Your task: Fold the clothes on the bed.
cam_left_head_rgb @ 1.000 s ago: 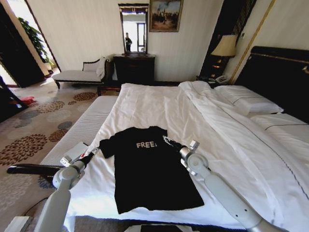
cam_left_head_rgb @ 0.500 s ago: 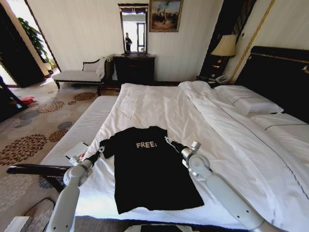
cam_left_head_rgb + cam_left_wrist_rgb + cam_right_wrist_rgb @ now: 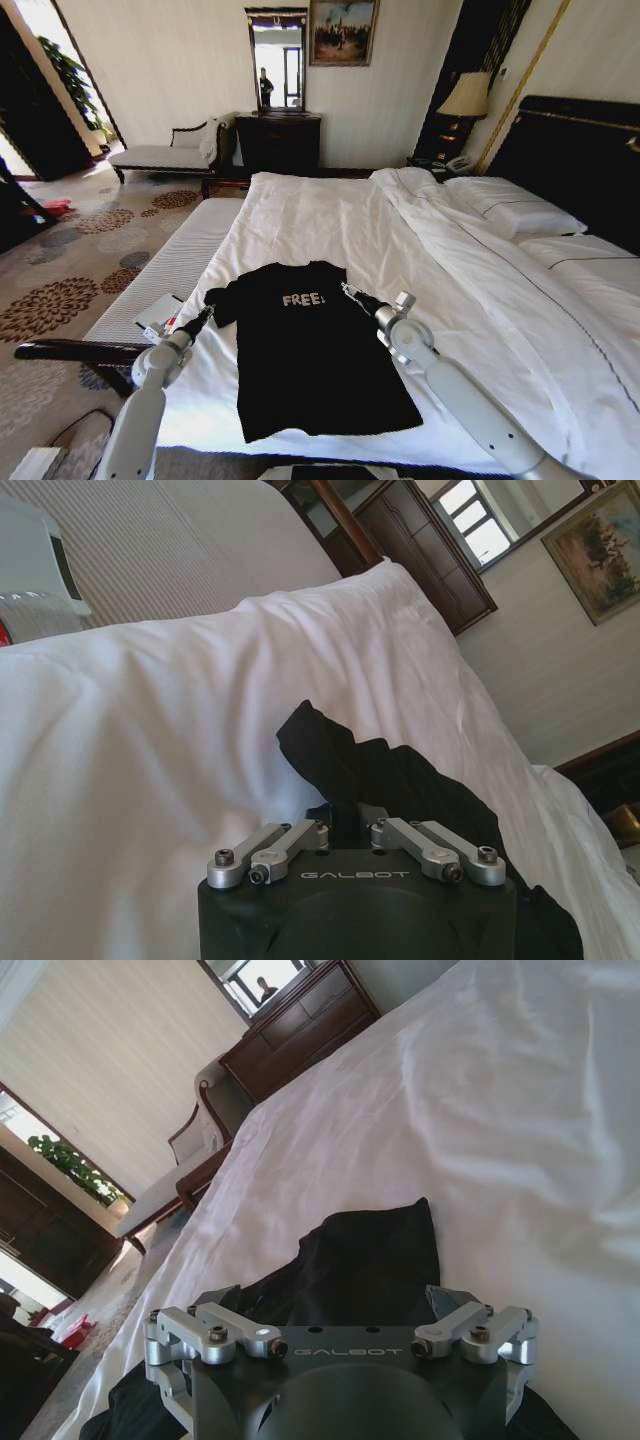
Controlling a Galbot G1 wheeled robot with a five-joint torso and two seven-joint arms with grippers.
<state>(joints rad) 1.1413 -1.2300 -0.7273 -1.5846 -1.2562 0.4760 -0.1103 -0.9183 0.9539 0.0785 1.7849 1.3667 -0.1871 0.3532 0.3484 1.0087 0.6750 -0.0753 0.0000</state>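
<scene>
A hotel-style bedroom — large white bed (image 3: pixel 330 220), bedside lamp (image 3: pixel 465 97) (lit), dresser (image 3: pixel 278 143), patterned carpet (image 3: pixel 70 260).

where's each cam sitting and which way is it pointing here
Head view: on the robot's head, facing forward and down over the bed; both arms show, left gripper and right gripper at the T-shirt sleeves.
Left wrist view: on the left wrist, facing a sleeve.
Right wrist view: likewise, right sleeve.
All share the T-shirt.

Black T-shirt (image 3: pixel 305 345) flat on bed (image 3: pixel 330 215), grippers apparently flanking
</scene>
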